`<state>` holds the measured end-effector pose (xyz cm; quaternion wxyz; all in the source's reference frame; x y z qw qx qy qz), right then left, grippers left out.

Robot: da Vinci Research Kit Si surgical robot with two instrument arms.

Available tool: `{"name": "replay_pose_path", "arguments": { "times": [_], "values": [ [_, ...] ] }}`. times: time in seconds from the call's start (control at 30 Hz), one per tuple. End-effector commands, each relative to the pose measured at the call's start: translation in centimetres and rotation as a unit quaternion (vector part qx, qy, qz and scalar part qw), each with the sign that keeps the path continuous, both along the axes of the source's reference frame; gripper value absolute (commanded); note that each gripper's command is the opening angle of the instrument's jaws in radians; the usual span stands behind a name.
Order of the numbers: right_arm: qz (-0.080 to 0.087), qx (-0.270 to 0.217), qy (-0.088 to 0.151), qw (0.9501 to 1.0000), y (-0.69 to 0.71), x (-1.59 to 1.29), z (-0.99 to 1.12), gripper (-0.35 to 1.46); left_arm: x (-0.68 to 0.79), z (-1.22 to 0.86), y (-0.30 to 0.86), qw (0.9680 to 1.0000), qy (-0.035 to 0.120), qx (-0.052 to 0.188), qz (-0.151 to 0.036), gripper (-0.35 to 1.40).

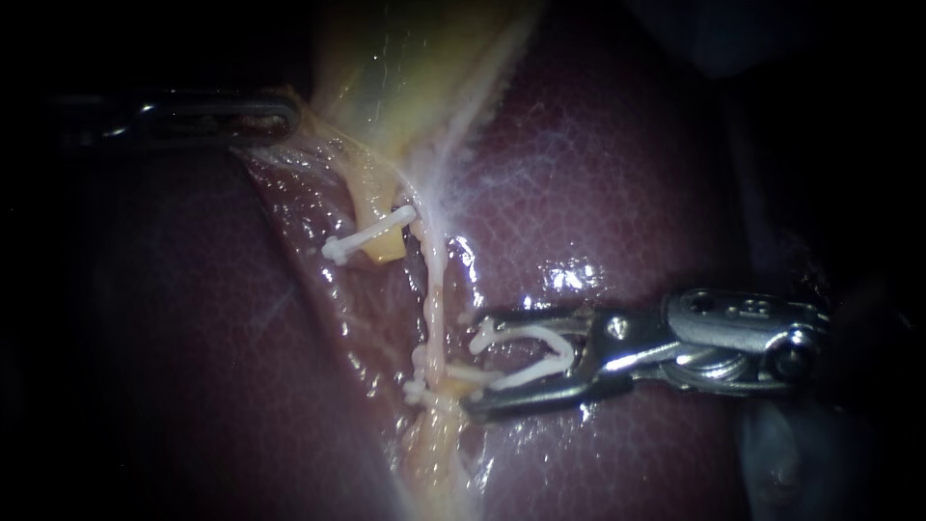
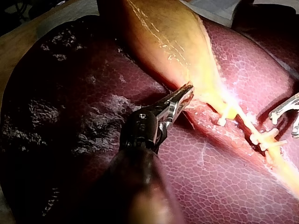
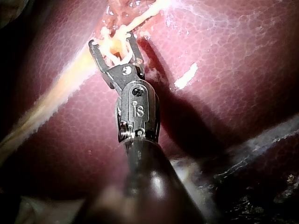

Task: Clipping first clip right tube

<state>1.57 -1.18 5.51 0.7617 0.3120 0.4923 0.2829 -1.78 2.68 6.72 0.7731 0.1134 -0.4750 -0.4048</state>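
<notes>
A pale thin tube [image 1: 436, 289] runs down from the yellow gallbladder [image 1: 405, 68] across the liver; it is the right one of two. My right instrument [image 1: 476, 365] comes in from the right. Its jaws stand apart with an open white clip [image 1: 526, 352] seated between them, tips just right of the tube. In the right wrist view these jaws [image 3: 112, 41] are just short of the tube. More white clip [image 1: 434, 378] lies across the tube at the tips. My left instrument [image 1: 285, 121] is shut on the gallbladder's edge [image 2: 187, 91], holding it taut.
Another white clip [image 1: 371, 236] sits on the short yellow stub left of the tube. Dark red liver [image 1: 627, 174] surrounds everything, wet and glistening beside the tube. Thin white membrane fans from the gallbladder toward the tube.
</notes>
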Motion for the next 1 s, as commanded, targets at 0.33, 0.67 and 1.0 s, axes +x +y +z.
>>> {"name": "replay_pose_path", "arguments": {
  "times": [0.33,0.67,1.0],
  "values": [
    [-0.007,0.002,0.007,1.0000,-0.03,-0.08,0.02,0.50,0.00,0.00,0.00,1.0000,0.000,0.000,0.000,-0.35],
    [-0.040,0.031,-0.003,0.9987,-0.14,-0.24,-0.14,0.50,0.00,0.00,0.00,1.0000,0.000,0.000,0.000,-0.35],
    [-0.066,0.059,-0.015,0.9959,-0.30,-0.32,-0.04,0.50,0.00,0.00,0.00,1.0000,0.000,0.000,0.000,-0.35]
  ]
}}
